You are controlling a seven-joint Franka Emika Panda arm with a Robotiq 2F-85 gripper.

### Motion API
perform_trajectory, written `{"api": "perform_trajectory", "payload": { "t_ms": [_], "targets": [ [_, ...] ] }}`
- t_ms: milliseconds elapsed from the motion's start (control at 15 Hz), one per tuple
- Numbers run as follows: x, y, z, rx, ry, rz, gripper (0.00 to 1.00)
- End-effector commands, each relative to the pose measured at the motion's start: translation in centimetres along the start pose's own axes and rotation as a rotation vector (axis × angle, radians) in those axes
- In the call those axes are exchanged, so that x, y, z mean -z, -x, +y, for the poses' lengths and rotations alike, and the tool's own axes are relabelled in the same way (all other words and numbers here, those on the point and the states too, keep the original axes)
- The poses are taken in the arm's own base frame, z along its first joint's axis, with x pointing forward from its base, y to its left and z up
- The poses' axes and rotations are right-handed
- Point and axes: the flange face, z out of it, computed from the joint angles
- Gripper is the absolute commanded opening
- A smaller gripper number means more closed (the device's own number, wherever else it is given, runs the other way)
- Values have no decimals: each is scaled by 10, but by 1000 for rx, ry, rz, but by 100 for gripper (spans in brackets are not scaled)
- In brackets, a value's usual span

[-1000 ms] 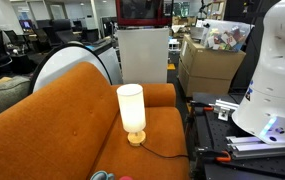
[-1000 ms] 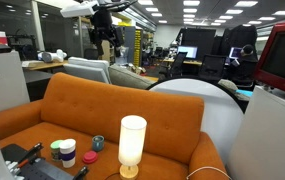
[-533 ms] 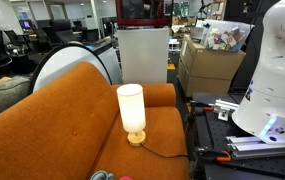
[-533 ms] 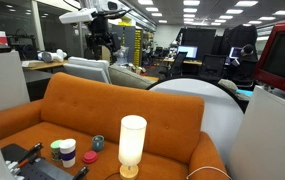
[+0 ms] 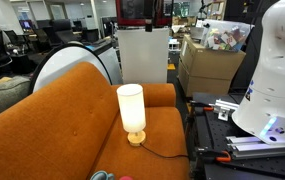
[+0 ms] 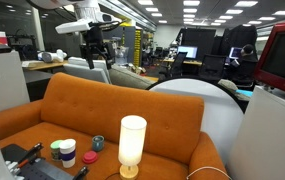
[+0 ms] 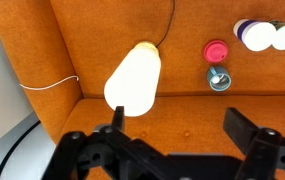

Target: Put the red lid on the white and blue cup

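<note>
While the hand (image 7: 175,112) hangs spread and empty high above the white lamp (image 7: 134,78), the red lid (image 7: 215,50) lies near that lamp, between it and the white and blue cup (image 7: 262,36); a careless descent could topple the lamp.

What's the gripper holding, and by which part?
Nothing. The gripper is open and empty above the sofa; the red lid lies untouched on its seat.

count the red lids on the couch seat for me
1. The red lid lies flat on the orange couch seat, between the white lamp and the white and blue cup. Others could lie outside the views.
</note>
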Motion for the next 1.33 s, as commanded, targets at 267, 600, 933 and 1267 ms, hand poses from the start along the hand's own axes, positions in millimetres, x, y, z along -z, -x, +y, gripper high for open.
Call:
{"api": "perform_trajectory", "payload": {
  "t_ms": [267,600,933,1267],
  "targets": [
    [-7,-6,-8,53,-26,24,100],
    [-52,-22,-58,282,-56,39,100],
    [-86,-21,-82,416,-67,-33,100],
    [-92,-27,-83,452,-64,-49,100]
  ]
}}
